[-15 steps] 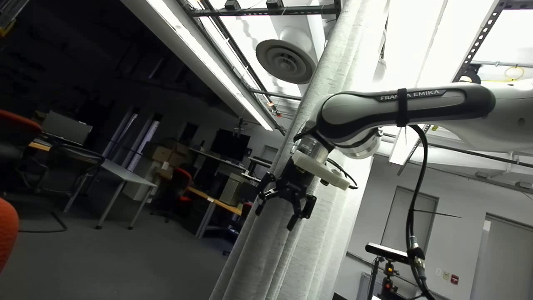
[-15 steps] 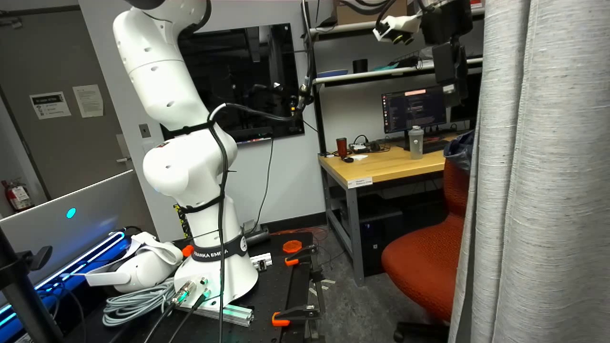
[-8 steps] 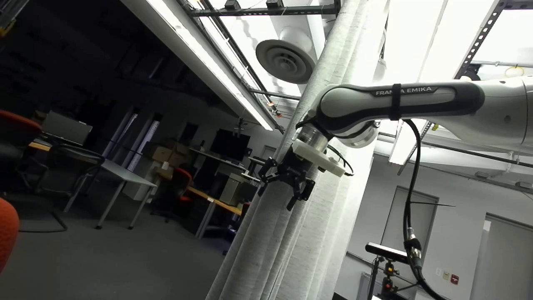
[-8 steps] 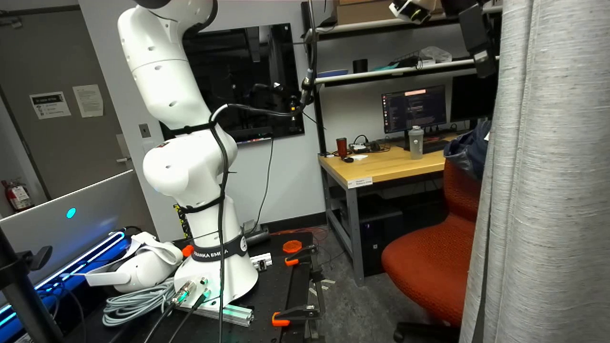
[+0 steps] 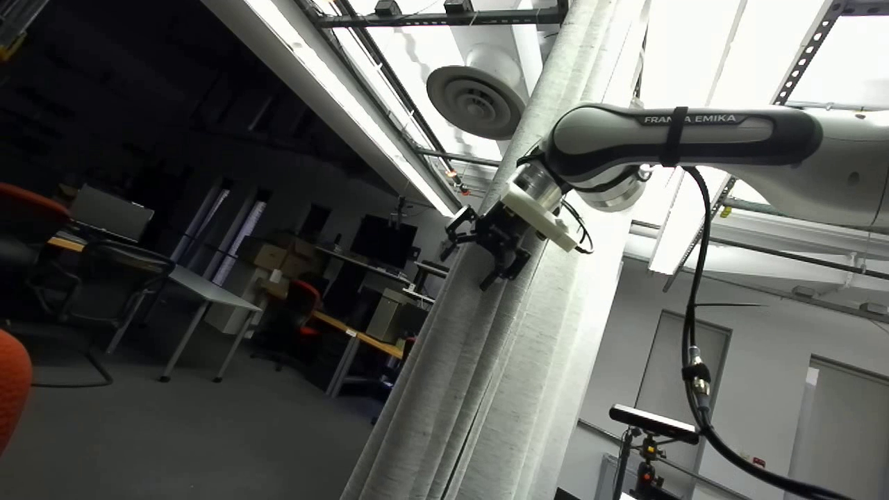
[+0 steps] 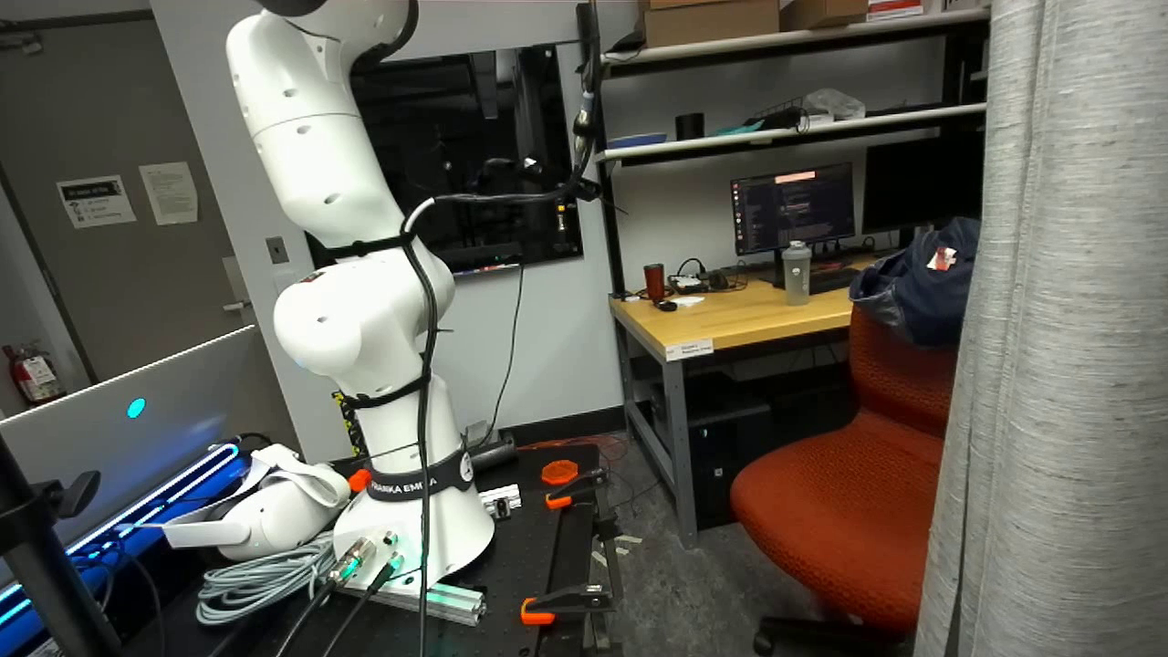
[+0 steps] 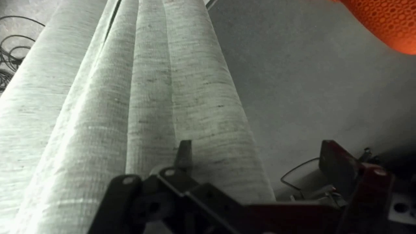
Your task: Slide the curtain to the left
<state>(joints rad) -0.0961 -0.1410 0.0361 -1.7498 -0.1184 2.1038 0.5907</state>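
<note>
In an exterior view the curtain (image 6: 1068, 365), streaky grey weave in long folds, hangs at 3 o'clock. In the wrist view the gripper (image 7: 256, 142), angular dark fingers spread wide, sits at 5 o'clock; honeycombed orange mesh (image 7: 390, 22) curves at 2 o'clock.

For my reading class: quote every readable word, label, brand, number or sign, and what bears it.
"FRAN…A EMIKA", partly covered: white robot arm.
"FRANKA EMI…A", partly covered: black base band.
Too small or blurred: white paper notices, white desk label, lit black monitor, white extinguisher label.
</note>
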